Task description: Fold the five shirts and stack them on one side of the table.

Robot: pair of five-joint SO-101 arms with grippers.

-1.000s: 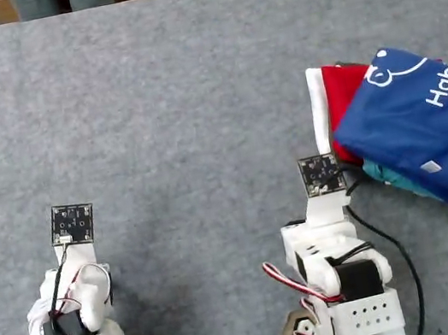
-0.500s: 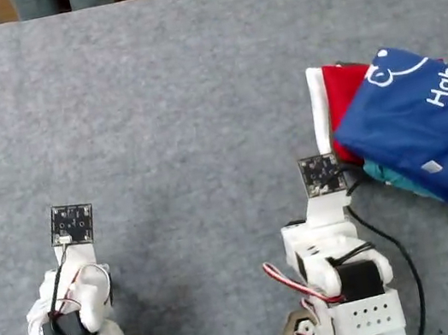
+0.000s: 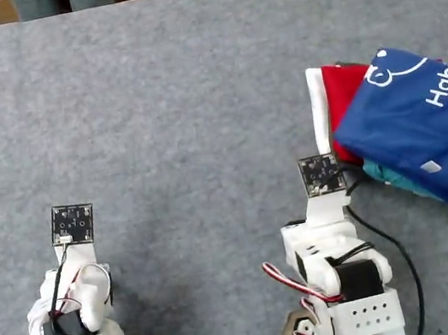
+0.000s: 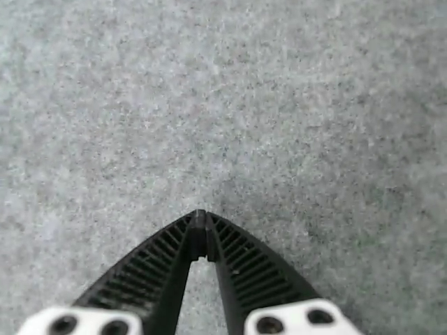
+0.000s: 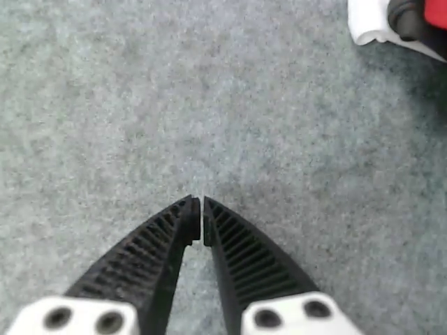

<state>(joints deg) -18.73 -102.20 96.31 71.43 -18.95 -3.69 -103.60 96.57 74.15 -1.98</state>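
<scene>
Resting over the grey desk [image 3: 177, 98], the left claw [image 4: 200, 218] and right claw [image 5: 197, 204] are both clenched on nothing. The stack of shirts [image 3: 346, 94] lies just ahead of the right claw, toward its outer side, and well apart from the left claw. Its blue shirt [image 3: 420, 120] sits askew on top. Finishing well probably means nudging that top fold square with the layers beneath.

Lab-like test bench: grey felt table [image 3: 152, 102], two small white arms [image 3: 74, 324] side by side.
</scene>
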